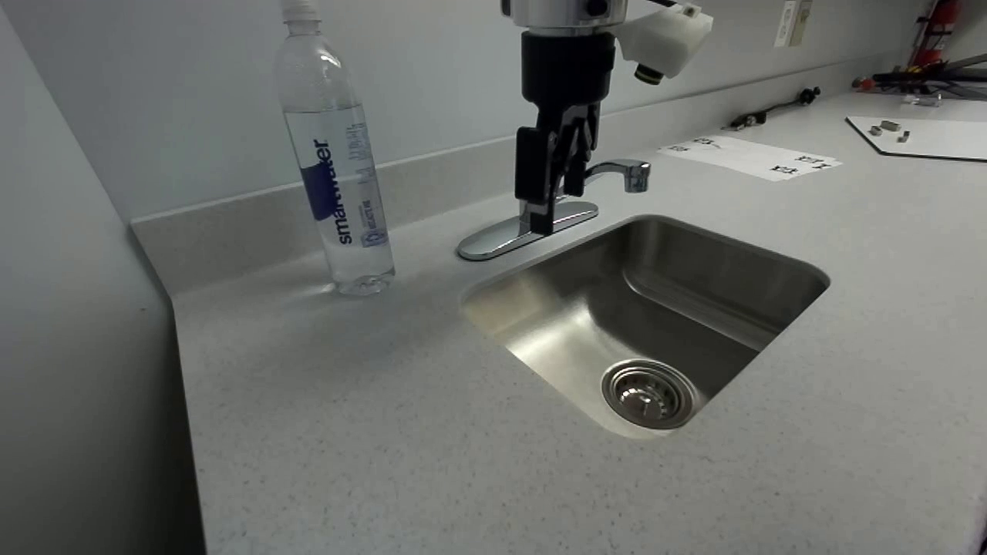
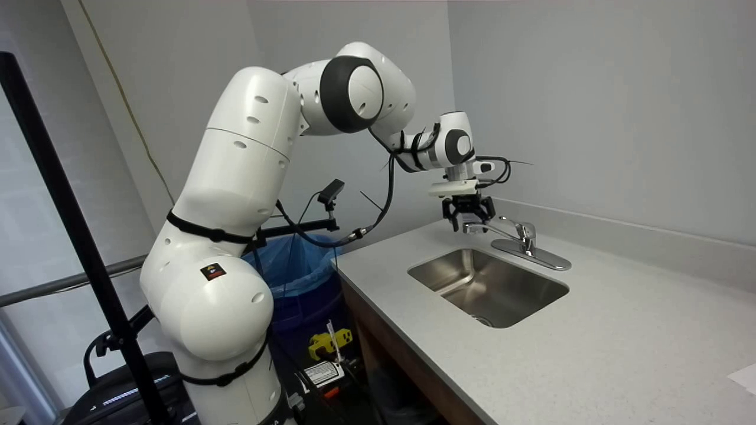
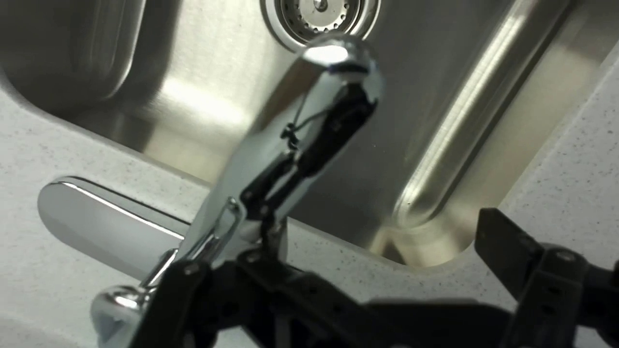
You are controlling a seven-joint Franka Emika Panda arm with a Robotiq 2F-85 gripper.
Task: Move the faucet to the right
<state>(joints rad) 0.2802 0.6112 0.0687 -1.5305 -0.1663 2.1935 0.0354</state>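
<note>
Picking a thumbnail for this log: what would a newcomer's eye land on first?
Probably the big white robot arm, which dominates an exterior view and reaches over the countertop. Next, the shiny chrome faucet, slanting large across the wrist view with the sink showing behind it. Third, the tall water bottle, standing at left in an exterior view, on the countertop near the sink.

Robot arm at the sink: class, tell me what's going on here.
A robot arm has its pincer close by the faucet, fingers apart and not closed on it. Whether they touch it is hard to tell. The spout points out toward the sink, and the job is to move the faucet right. A water bottle stands on the counter nearby.
</note>
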